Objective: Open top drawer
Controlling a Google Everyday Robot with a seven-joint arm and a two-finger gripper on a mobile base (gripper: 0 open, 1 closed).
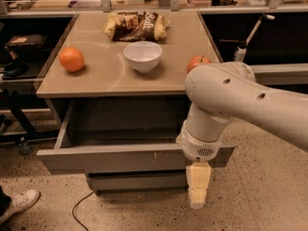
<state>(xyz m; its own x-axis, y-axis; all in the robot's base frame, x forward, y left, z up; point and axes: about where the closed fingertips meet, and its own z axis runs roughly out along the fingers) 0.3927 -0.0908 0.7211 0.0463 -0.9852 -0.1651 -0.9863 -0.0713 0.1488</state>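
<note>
The top drawer of the grey-brown cabinet stands pulled out toward me, its flat scratched front forward and its shallow dark interior showing. A narrower drawer sits below it, pushed in. My gripper hangs from the white arm, pointing down in front of the drawer front's right part, just below its lower edge. It holds nothing that I can see.
On the cabinet top lie an orange, a white bowl, a red apple and a chip bag. A white shoe and a black cable are on the floor at left.
</note>
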